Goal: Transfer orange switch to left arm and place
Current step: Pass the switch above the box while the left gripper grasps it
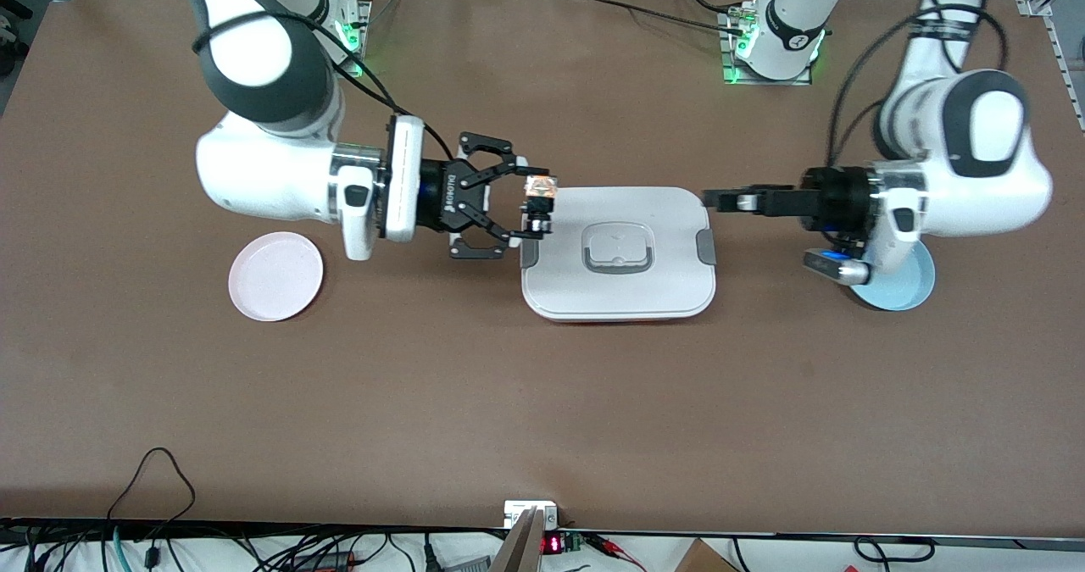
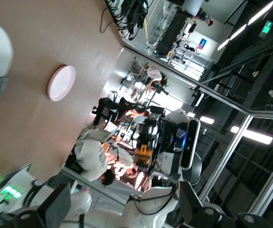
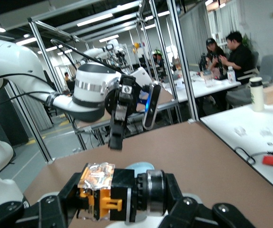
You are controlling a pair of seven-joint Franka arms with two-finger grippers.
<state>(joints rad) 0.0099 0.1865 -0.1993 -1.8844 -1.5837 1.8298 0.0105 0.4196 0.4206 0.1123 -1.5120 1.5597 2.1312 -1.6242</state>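
Black linkage fingers of our right gripper (image 1: 530, 208), left of centre in the front frame, are clenched on the tiny black push-button switch with the orange band (image 1: 539, 205). We hold it in the air just over the end of the large white rounded plastic box with grey side latches (image 1: 619, 254) that faces the right arm.

Our left gripper (image 1: 712, 200), right of centre in that frame, hangs over the box's other end with its jaws spread and nothing in them. It points at the switch.

We judge the task roughly half done. The switch is lifted and carried to the box, which sits between the two grippers. Left to do are the handover above the lid, the release by our right gripper, and the set-down, presumably on the round pale blue plate (image 1: 911, 288) under the left arm. A round pink plate (image 1: 276, 275) lies bare at the frame's left.

In the right wrist view, the switch's (image 3: 119, 192) long axis runs level between the fingers, across the line toward the left gripper (image 3: 116, 137).
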